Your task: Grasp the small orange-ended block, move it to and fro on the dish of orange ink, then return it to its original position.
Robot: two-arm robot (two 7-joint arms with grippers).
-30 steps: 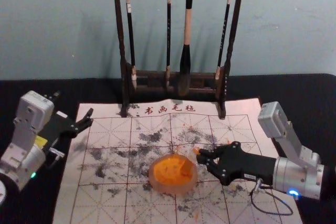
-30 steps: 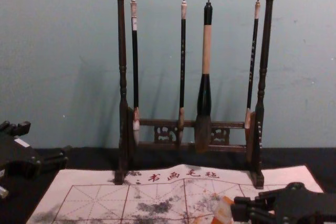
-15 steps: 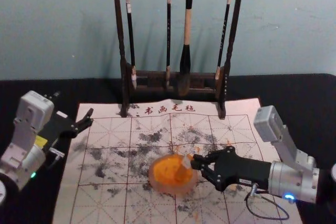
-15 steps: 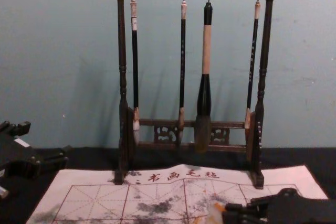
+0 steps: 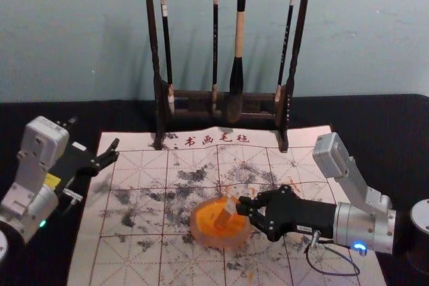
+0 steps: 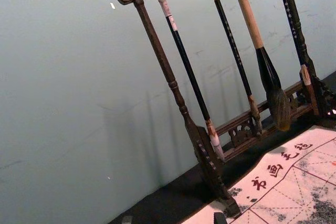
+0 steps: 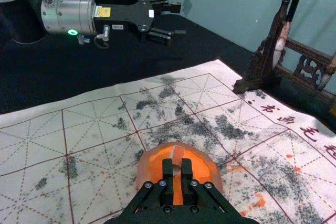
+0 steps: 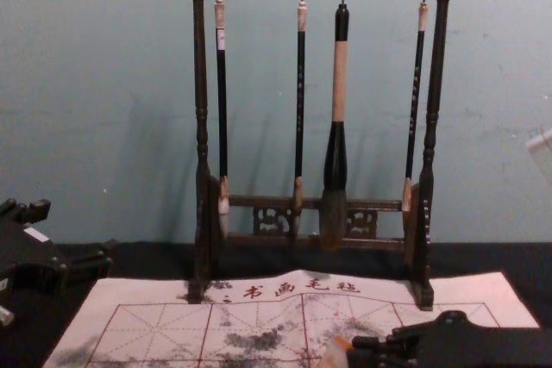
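Right tool: closed in from the robot's right over the felt mat (image 5: 147, 262), the right tool (image 5: 242, 203) has its fingers pinching the orange-ended block (image 5: 226, 215) by its upper end
Orange-ended block: leaning, its lower end pointing toward the robot's left; it sits within the dish's rim as I see it, down at the ink, though I can't tell how firmly it presses
Dish: a round, shallow dish (image 5: 231, 242) on the mat; orange ink (image 5: 205, 215) spreads across its inside
Left tool: out by the mat's far left corner, away from the dish, the left tool (image 5: 94, 133) has its fingers spread, with nothing between them
Felt mat: pale, ruled with red squares and dashed lines; grey-black smudges all about, some orange spots; a line of characters along its far side
Brush rack: dark carved wood, the brush rack (image 5: 153, 38) stands at the far side; four brushes hang tip down, the thick brush (image 5: 239, 45) with a pale band on its handle
Worktop: black around the mat, the worktop (image 5: 395, 128) reaches back toward a blue-grey wall (image 5: 74, 38)
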